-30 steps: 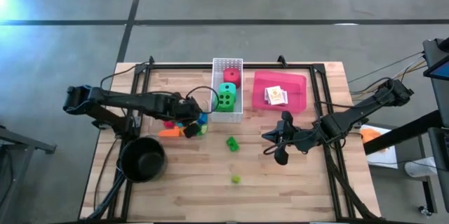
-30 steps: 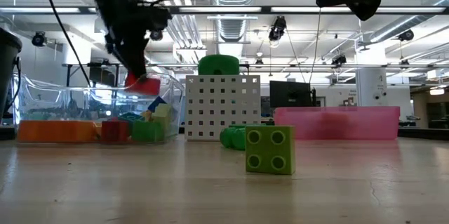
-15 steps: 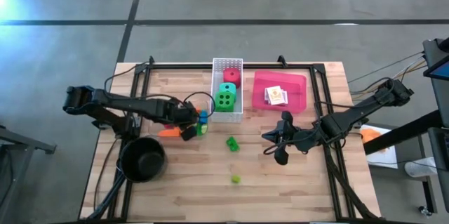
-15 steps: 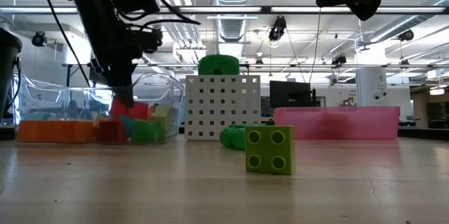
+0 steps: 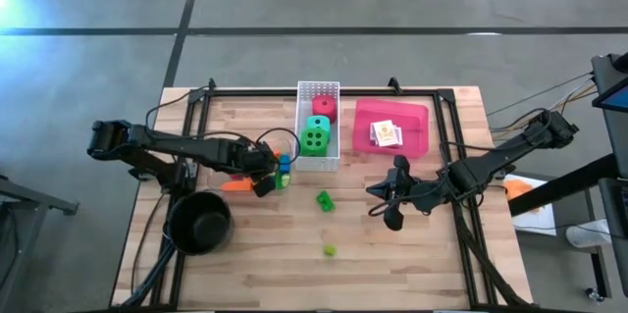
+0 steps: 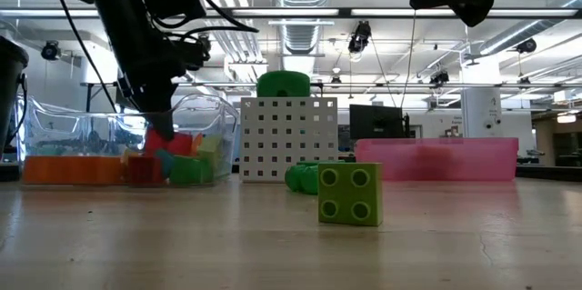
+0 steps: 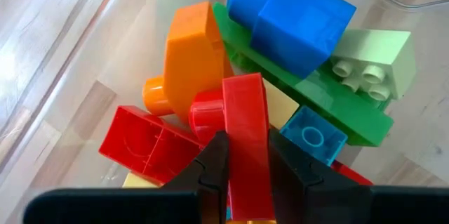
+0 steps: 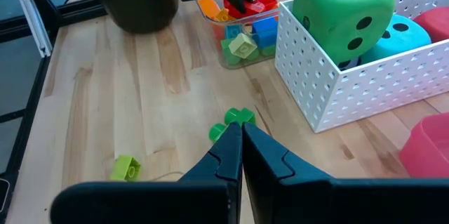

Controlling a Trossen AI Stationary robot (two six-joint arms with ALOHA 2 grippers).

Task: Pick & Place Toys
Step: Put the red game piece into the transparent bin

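Note:
My left gripper point(image 5: 265, 178) reaches down into a clear tub point(image 6: 91, 135) left of the white basket point(image 5: 318, 89), shut on a red brick point(image 7: 245, 122). Under it lies a pile of bricks: orange point(image 7: 193, 59), blue point(image 7: 298, 20), green point(image 7: 309, 87) and another red one point(image 7: 144, 140). My right gripper point(image 8: 238, 147) is shut on nothing and hangs above the table to the right of a green brick point(image 8: 237, 119). A smaller green brick point(image 5: 331, 250) lies nearer the front edge. Green point(image 5: 315, 138), teal point(image 5: 320, 123) and red point(image 5: 324, 108) dice sit in the basket. My left gripper pinches the red brick's two broad sides point(image 7: 247, 155) between its two fingers point(image 7: 210, 164). It comes from above, slanting steeply down into the tub. The brick stands on edge below the fingers, its lower end point(image 7: 210, 104) down among the piled bricks; whether it rests on them I cannot tell.
A pink tray point(image 5: 417, 117) with card packs point(image 5: 387, 133) stands right of the basket. A round black pot point(image 5: 199, 222) sits at the front left, close to the left arm. Bare wood stretches along the table's near side.
My left gripper has gone down with the red brick, from above the clear tub into it and onto the pile of bricks, still shut on the brick. Most of the drop came in the first half second. The right arm has kept still.

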